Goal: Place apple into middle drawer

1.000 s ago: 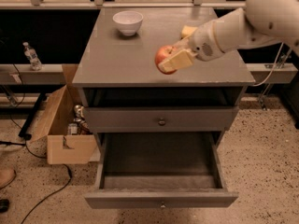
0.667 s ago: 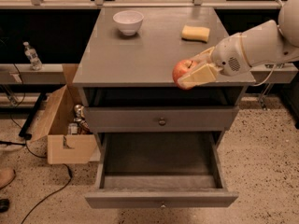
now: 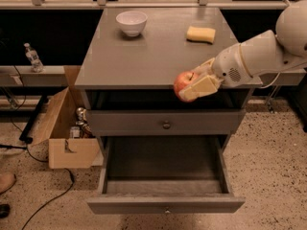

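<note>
The red apple with yellowish patches is held in my gripper, which is shut on it. The cream fingers clasp its right side. Apple and gripper hang at the front edge of the grey cabinet top, right of centre, above the pulled-out middle drawer. That drawer is open wide, with a dark flat bottom, low sides and a small knob on its front. My white arm reaches in from the right.
A white bowl and a yellow sponge sit at the back of the cabinet top. A closed drawer front with a round metal knob is above the open drawer. A cardboard box stands on the floor at left.
My gripper has carried the apple forward and a little down, from over the cabinet top to its front edge above the open drawer.
</note>
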